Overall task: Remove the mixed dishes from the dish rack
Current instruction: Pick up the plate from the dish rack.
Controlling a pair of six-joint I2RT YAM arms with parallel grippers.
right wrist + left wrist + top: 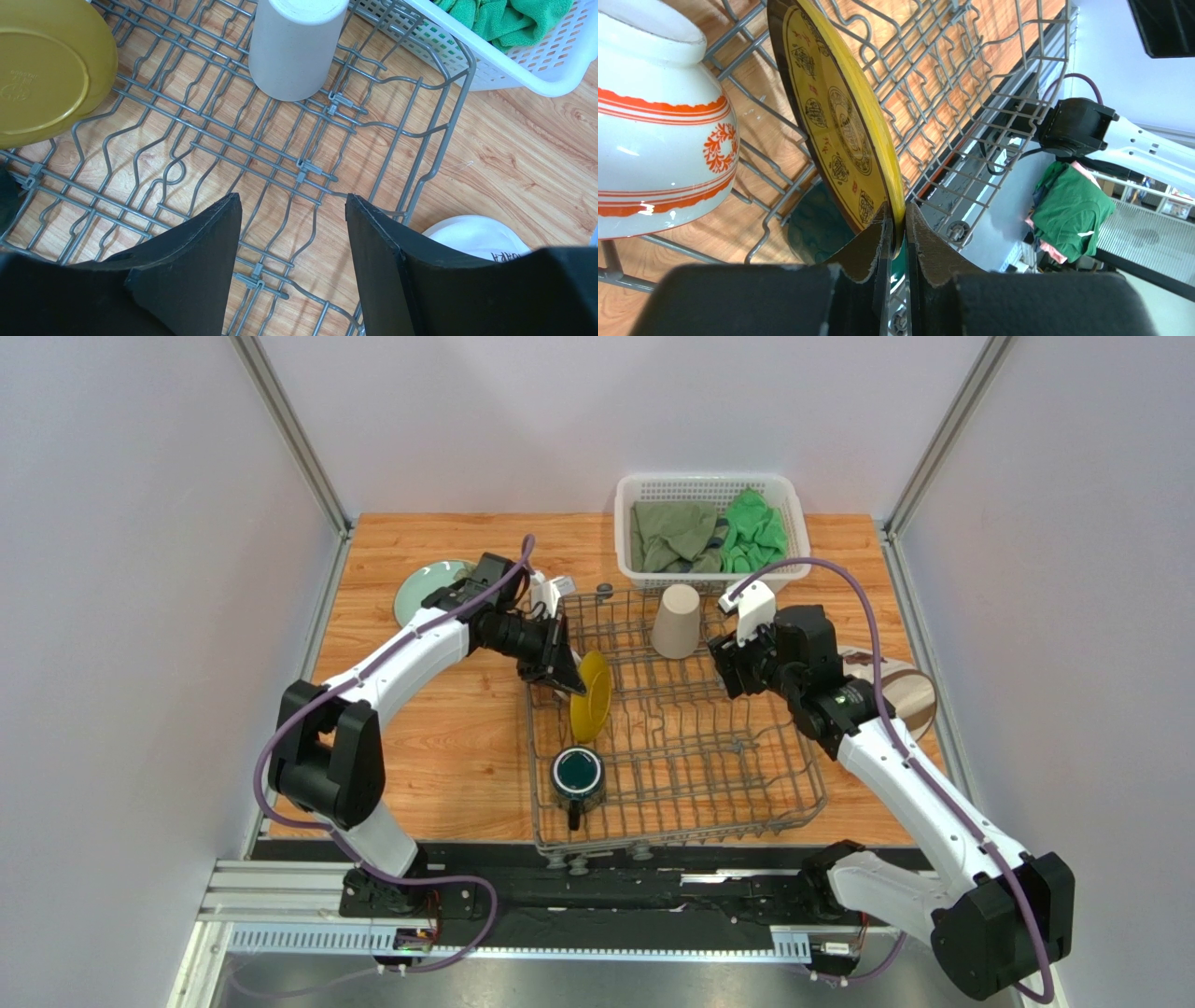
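Note:
The grey wire dish rack (744,756) stands mid-table. My left gripper (568,672) is shut on the rim of the yellow plate (592,695), which stands on edge in the rack's left side; the left wrist view shows the plate (836,119) pinched between the fingers (868,245). The red-and-white bowl (654,126) sits beside it. The dark teal mug (577,776) sits at the rack's front left. The tall beige cup (676,620) stands upside down at the rack's back. My right gripper (732,672) is open and empty above the rack's right side (210,133).
A pale green plate (425,588) lies on the table at the back left. A cream-and-brown fabric bin lies right of the rack, partly under my right arm. A white mesh basket (786,497) with green cloths (751,532) stands behind the rack.

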